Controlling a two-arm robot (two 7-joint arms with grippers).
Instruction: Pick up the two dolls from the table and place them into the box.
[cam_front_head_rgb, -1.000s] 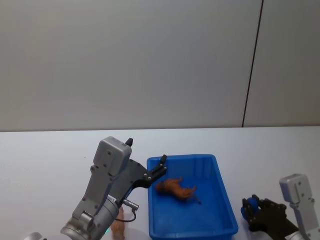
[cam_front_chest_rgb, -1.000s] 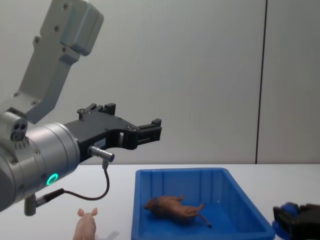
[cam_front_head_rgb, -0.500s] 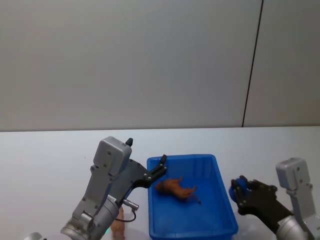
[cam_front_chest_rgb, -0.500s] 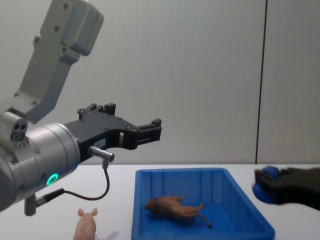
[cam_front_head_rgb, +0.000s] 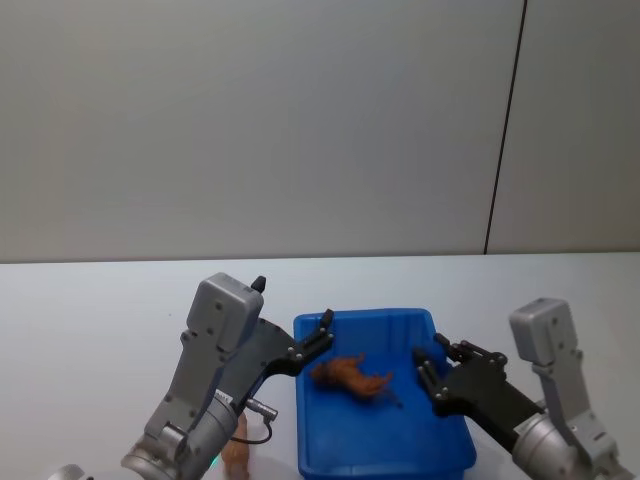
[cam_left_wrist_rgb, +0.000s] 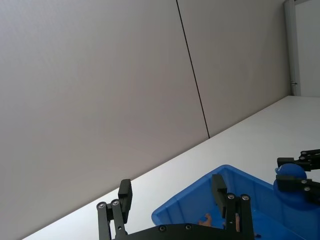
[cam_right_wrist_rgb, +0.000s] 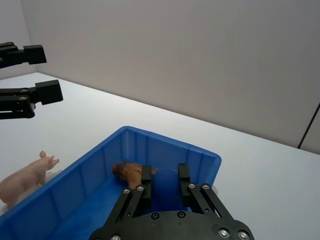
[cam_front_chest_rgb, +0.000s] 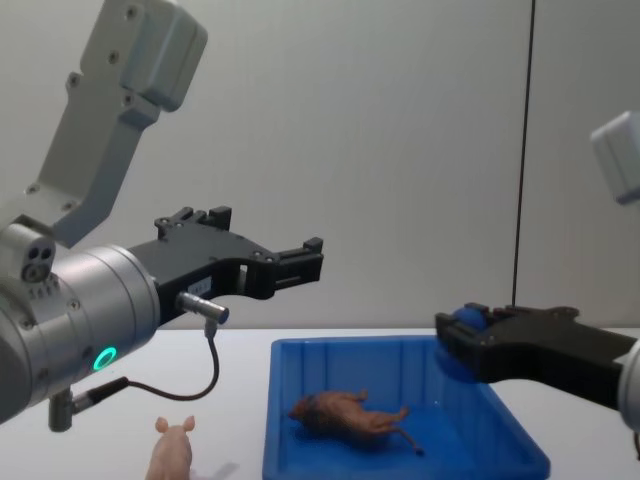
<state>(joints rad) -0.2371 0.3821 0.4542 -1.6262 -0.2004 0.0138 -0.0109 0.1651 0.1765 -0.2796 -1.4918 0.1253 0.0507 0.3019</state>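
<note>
The blue box (cam_front_head_rgb: 365, 317) stands on the white table (cam_front_head_rgb: 100, 310). A brown long-tailed doll (cam_front_head_rgb: 350, 377) lies inside it, also seen in the chest view (cam_front_chest_rgb: 345, 415). The pale pink pig doll (cam_front_chest_rgb: 170, 452) stands on the table left of the box. My right gripper (cam_front_chest_rgb: 452, 342) hangs over the right part of the box, shut on a blue round-topped toy (cam_front_chest_rgb: 467, 316). Raised above the box's left rim is my left gripper (cam_front_chest_rgb: 300, 262), open and holding nothing.
A plain grey wall with a dark vertical seam (cam_front_head_rgb: 505, 130) stands behind the table. A black cable (cam_front_chest_rgb: 205, 375) loops under the left wrist, above the pig. Bare tabletop lies to the far left and far right of the box.
My right gripper has risen from the table right of the box and moved left with the blue toy, now over the box. The left arm, pig and brown doll have not moved.
</note>
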